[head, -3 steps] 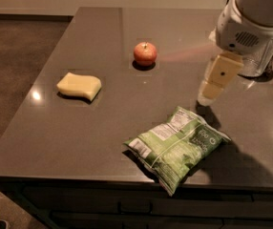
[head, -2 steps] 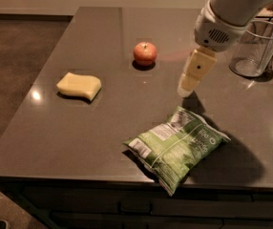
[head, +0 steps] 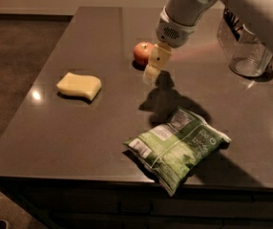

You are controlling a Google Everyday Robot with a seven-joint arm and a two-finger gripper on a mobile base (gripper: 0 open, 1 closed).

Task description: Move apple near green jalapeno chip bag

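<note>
Pale yellow sponge [head: 79, 86] is lying flat at the left of the dark grey surface [head: 69, 142], well apart from everything else. Moving right, the apple [head: 141, 52] is sitting upright on the far middle part of the surface, red-orange, nothing on top of it. The pincer [head: 149, 75] is hanging just beside the apple on its right, tip pointing down and slightly left, with its pale lower part overlapping the apple's right edge in the camera view; can't tell whether it is touching the apple or just passing in front of it. Can't tell how far the pincer is open, and nothing is showing in its grip. The white arm housing is coming down into it from the upper right. The arm's shadow is falling on the surface just below the pincer. Further right and toward the near edge, the green jalapeno chip bag [head: 177, 144] is lying flat and crinkled, label side up, well apart from the apple. A clear glass container [head: 247, 56] is standing at the far right.
</note>
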